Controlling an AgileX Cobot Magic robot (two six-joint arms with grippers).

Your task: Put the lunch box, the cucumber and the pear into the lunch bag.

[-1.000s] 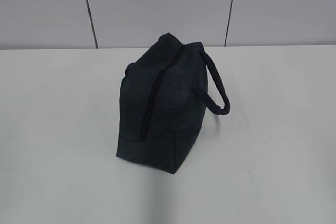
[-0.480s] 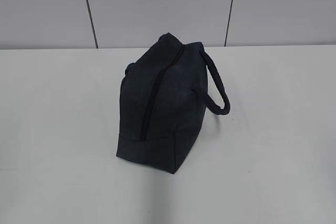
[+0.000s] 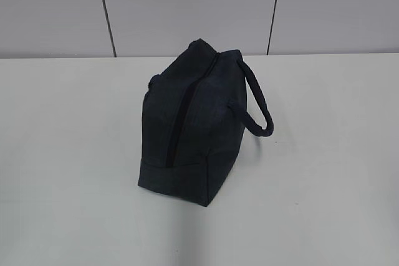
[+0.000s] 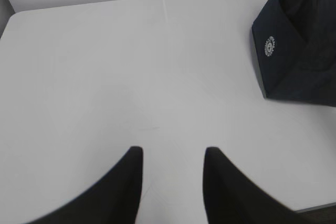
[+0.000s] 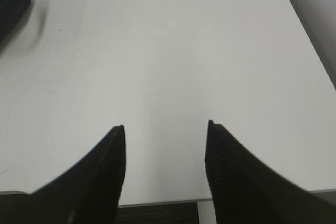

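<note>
Lunch bag [image 3: 187,123] stood on white table [image 3: 68,154] at centre of ext. view, zipper [image 3: 177,116] running down its near face, loop handle [image 3: 259,107] hanging to its right; white round logo [image 4: 269,46] showed on bag's end, upper right of left wrist frame; left tool [image 4: 172,156] open w/ nothing between jaws, over bare table; right tool [image 5: 165,129] open wider, also empty; bag corner at upper left of right wrist frame.

White table [image 3: 75,154], grey panelled wall [image 3: 187,4] behind
</note>
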